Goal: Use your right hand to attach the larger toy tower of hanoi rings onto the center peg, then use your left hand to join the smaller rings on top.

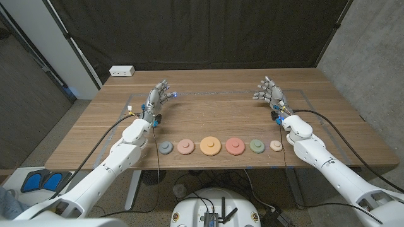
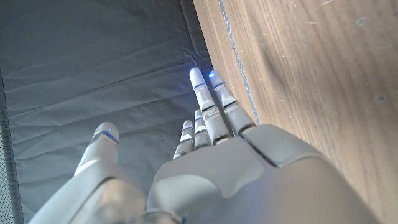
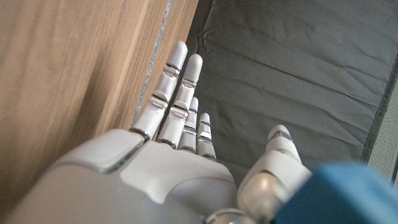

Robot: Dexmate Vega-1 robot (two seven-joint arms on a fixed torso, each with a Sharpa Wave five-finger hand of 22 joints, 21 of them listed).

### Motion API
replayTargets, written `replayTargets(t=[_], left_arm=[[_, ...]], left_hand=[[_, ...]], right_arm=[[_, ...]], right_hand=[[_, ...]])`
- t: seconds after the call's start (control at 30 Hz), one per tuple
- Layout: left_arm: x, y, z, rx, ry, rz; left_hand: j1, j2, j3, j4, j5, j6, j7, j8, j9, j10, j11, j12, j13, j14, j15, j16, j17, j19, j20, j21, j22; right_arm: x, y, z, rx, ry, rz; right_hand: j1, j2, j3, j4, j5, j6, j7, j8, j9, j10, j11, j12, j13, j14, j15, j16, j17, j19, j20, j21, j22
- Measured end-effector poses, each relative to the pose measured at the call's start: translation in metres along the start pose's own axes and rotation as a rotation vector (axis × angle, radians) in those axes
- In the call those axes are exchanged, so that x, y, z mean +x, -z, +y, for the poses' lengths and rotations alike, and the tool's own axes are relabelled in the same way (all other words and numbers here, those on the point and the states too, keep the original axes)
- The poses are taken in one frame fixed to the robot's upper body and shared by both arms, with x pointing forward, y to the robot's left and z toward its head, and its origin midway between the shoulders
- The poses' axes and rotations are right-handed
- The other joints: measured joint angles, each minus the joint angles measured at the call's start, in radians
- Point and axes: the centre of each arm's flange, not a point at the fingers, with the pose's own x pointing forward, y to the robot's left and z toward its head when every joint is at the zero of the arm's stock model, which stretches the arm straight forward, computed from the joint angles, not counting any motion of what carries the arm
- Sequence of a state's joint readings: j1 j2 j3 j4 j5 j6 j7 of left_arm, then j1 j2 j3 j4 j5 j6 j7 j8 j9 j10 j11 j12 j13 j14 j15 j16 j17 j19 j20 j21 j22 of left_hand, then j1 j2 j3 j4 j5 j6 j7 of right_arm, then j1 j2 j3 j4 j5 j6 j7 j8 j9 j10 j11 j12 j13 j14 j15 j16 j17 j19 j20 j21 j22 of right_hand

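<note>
Six toy rings are lying in a single row along the near edge of the wooden table (image 1: 208, 110), between the two forearms and separate from one another: from the robot's left, a small blue-grey ring (image 1: 165, 148), a salmon ring (image 1: 185, 147), a larger orange ring (image 1: 210, 146), a larger red-pink ring (image 1: 235, 146), a green ring (image 1: 257, 146) and a small cream ring (image 1: 276, 145). Each ring is sitting flat, with a raised centre. The two largest are occupying the middle of the row; the smallest are sitting at its ends. The left hand (image 1: 158, 96) is hovering well beyond the row, toward the far left part of the table, released — fingers (image 2: 205, 93) extended and apart, grasping nothing. The right hand (image 1: 268, 92) is mirroring that posture on the far right side, also released, its fingers (image 3: 177, 74) straight and slightly spread, holding nothing. Both wrist views are showing the hands standing on edge beside the wood surface, with a dark fabric backdrop (image 1: 202, 31) hanging behind the table. A white power strip (image 1: 122, 70) is sitting at the far left corner.
</note>
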State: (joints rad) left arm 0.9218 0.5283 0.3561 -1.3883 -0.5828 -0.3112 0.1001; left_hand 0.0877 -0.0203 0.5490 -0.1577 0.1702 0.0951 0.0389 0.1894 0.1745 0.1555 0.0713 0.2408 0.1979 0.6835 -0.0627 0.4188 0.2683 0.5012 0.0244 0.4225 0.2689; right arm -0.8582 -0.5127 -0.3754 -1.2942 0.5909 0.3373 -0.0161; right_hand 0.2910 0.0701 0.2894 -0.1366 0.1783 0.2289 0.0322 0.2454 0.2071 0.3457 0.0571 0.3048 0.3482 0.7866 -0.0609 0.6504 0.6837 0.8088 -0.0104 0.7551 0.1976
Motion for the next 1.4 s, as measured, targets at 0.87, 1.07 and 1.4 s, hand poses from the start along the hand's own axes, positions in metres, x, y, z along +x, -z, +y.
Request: replayTargets(t=[0.87, 1.07, 1.4], left_arm=[[-0.007, 0.007, 0.004, 0.008, -0.031, -0.025], [-0.008, 0.009, 0.005, 0.016, -0.038, -0.024], [-0.006, 0.008, 0.005, 0.056, -0.032, -0.024]], left_hand=[[0.142, -0.012, -0.039, -0.016, 0.0, 0.067, 0.015, 0.0, 0.005, 0.042, 0.013, -0.023, 0.005, 0.246, -0.068, 0.403, 0.309, 0.252, -0.091, 0.26, 0.21], [0.176, -0.027, -0.051, -0.02, 0.0, 0.078, 0.015, 0.0, 0.005, 0.052, 0.013, -0.032, 0.005, 0.281, -0.078, 0.512, 0.412, 0.306, -0.116, 0.303, 0.232], [0.207, -0.023, -0.057, -0.015, 0.004, 0.114, 0.015, 0.008, 0.01, 0.021, -0.064, -0.041, 0.009, 0.287, -0.084, 0.551, 0.443, 0.325, -0.124, 0.314, 0.223]], right_arm=[[0.002, 0.005, 0.007, -0.004, 0.044, -0.001], [0.0, 0.005, 0.009, -0.021, 0.074, 0.0], [-0.005, 0.005, 0.012, -0.068, 0.122, 0.005]], right_hand=[[0.104, 0.016, 0.0, -0.02, 0.003, 0.068, -0.007, 0.0, 0.014, 0.072, -0.017, -0.007, 0.061, 0.094, -0.051, 0.36, 0.326, 0.17, -0.131, 0.237, 0.18], [0.134, 0.001, 0.029, -0.025, 0.006, 0.116, -0.013, 0.006, 0.014, 0.127, -0.025, -0.016, 0.079, 0.182, -0.077, 0.503, 0.484, 0.246, -0.165, 0.332, 0.254], [0.151, -0.016, 0.054, -0.032, 0.013, 0.191, 0.009, 0.022, 0.011, 0.121, -0.048, -0.043, 0.09, 0.24, -0.104, 0.618, 0.555, 0.277, -0.181, 0.38, 0.306]])
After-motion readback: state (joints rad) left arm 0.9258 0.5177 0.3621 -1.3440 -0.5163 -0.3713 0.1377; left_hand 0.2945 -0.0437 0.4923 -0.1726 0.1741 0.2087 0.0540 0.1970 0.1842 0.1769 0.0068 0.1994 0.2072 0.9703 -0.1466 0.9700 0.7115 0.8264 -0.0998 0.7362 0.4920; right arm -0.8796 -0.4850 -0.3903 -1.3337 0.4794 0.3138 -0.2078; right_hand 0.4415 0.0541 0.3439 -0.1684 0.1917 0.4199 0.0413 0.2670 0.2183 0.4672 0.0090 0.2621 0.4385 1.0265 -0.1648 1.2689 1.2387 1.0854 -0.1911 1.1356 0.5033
